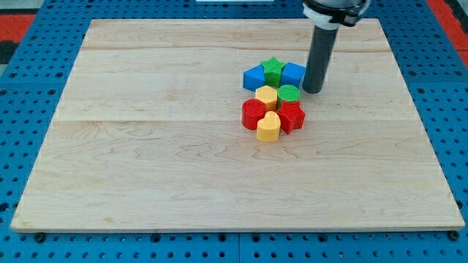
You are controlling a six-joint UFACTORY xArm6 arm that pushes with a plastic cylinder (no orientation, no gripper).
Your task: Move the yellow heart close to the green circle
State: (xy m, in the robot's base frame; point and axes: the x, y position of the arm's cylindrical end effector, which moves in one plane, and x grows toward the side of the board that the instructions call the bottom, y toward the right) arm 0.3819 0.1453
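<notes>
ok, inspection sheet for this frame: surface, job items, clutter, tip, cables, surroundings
surface: wooden board, blocks clustered right of centre.
job's things: yellow heart at cluster's bottom; green circle just above, red blocks between.
clutter: yellow hexagon, red cylinder, red star-like block, green star, two blue blocks.
grippers: none; my tip sits right of the green circle, beside the right blue block.
cables: nothing seen.
surroundings: blue pegboard.

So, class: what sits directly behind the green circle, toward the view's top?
Behind the green circle sits a blue block, with my tip just to the view's right. The blue block's lower edge is covered by the circle.
</notes>
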